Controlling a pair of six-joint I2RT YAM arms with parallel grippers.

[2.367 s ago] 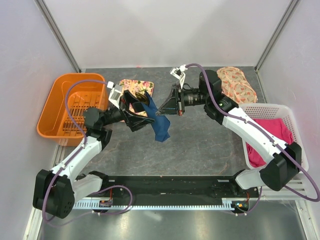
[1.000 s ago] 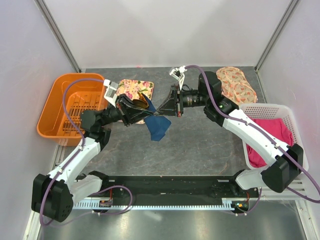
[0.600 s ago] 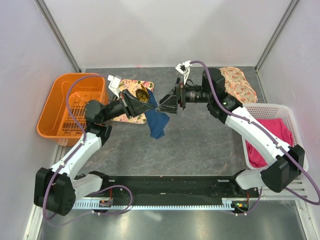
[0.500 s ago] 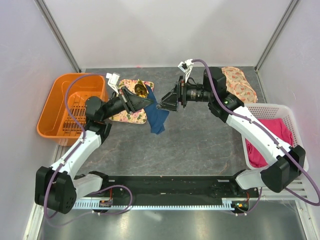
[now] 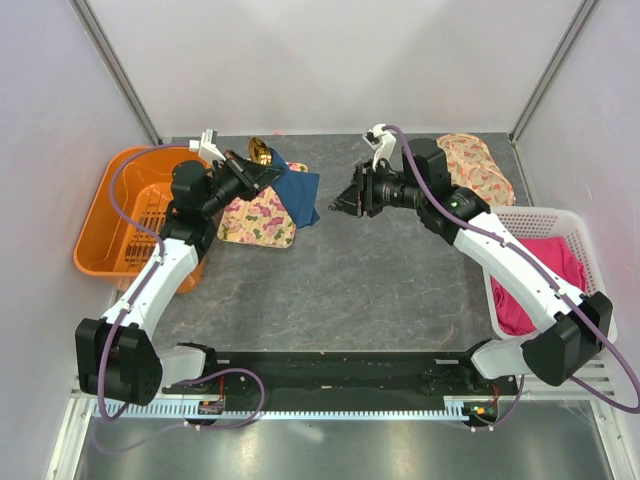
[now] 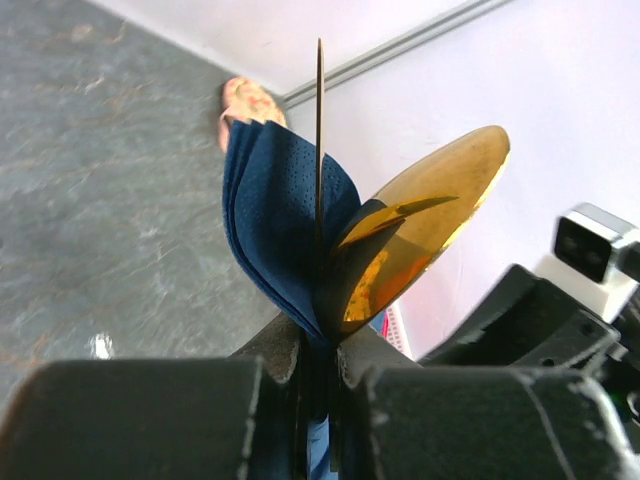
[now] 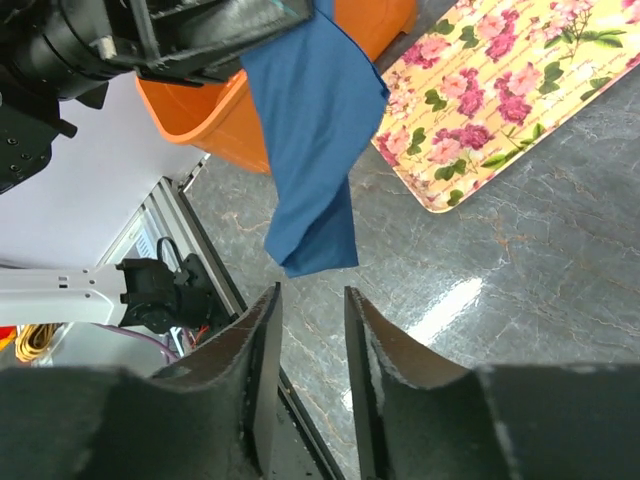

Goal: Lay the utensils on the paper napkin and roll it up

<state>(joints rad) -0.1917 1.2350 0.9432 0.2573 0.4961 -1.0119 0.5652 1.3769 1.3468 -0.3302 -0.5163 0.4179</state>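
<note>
The left gripper [image 6: 318, 350] squeezes its 2 fingers tight on the thin dark blue paper napkin [image 6: 270, 210] and the shiny gold metal utensils [image 6: 440, 200], which stick up out of it. The right gripper [image 7: 312, 330] has its 2 fingers a little apart, holding nothing. The napkin hangs past them, not touching, near the flowery rectangular tray [image 7: 500, 90].

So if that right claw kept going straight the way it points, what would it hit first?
Probably the paper napkin hanging from the left gripper: it lies about straight ahead of the right gripper. How far off it is is hard to judge.
</note>
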